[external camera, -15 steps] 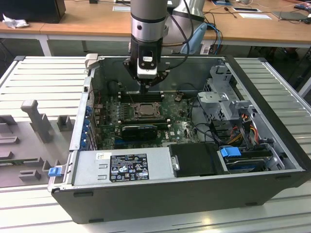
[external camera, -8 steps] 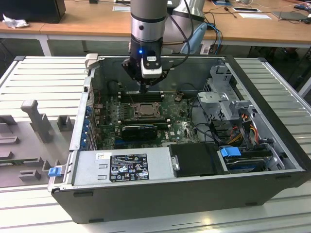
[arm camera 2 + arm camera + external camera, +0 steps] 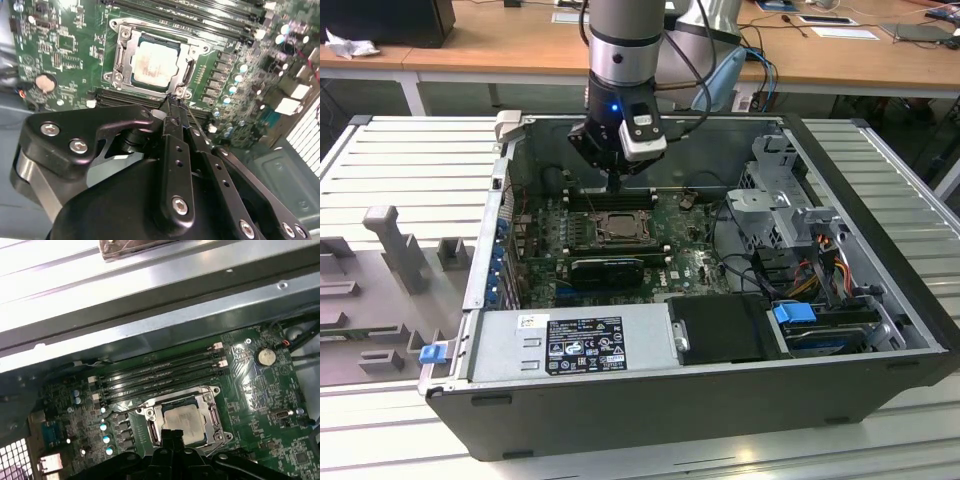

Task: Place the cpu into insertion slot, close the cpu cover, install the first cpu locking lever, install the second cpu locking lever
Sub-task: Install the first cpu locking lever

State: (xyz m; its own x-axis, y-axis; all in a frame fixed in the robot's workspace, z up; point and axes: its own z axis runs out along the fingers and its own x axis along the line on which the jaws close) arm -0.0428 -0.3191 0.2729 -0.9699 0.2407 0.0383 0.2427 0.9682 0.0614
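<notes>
We find the arm standing vertical inside the open case. The gripper points down at the edge of the insertion slot, its fingers pressed together. The cpu sits in the slot with the cpu cover lowered around it.

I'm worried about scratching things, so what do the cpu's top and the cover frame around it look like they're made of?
The cpu: probably a metal lid with a pale, matte finish, going by its dull, even sheen in both wrist views. The cpu cover: bare sheet metal, likely steel, going by its thin stamped edges and bright glints.
</notes>
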